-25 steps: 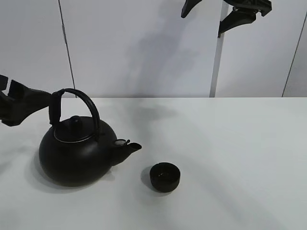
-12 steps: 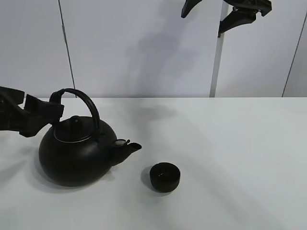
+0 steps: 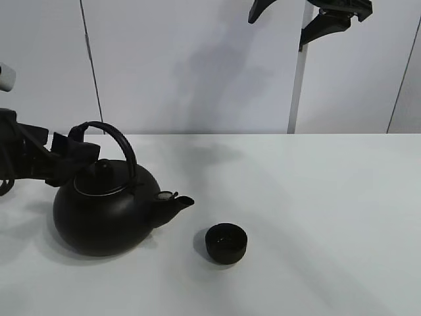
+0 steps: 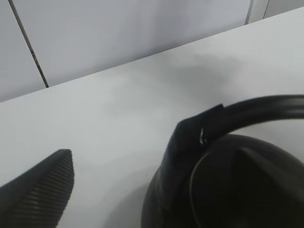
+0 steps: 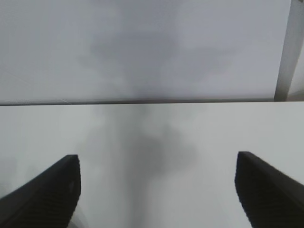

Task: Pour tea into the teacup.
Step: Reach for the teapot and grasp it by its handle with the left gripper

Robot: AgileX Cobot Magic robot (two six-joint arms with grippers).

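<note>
Right now the teacup (image 3: 226, 243) stands upright on the white counter (image 3: 316, 197), toward six o'clock from the counter's middle in the high view, with nothing touching it and its dark glossy inside facing up. Near it, at about ten o'clock, sits the kettle (image 3: 105, 207), round and black, its short spout (image 3: 176, 203) aimed between two and three o'clock and ending near the cup but apart from it, its arched handle (image 3: 118, 141) upright over the lid knob (image 3: 103, 167). At ten o'clock from the kettle, the left gripper (image 3: 77, 153) is level with the rear end of the handle; its jaws are apart, and the wrist view shows one ribbed finger (image 4: 40, 190) clear of the handle's base (image 4: 190, 137). Well away at one o'clock, high against the wall (image 3: 197, 66), hangs the right gripper (image 3: 279, 29), jaws spread wide with both fingers (image 5: 47, 190) over bare counter
</note>
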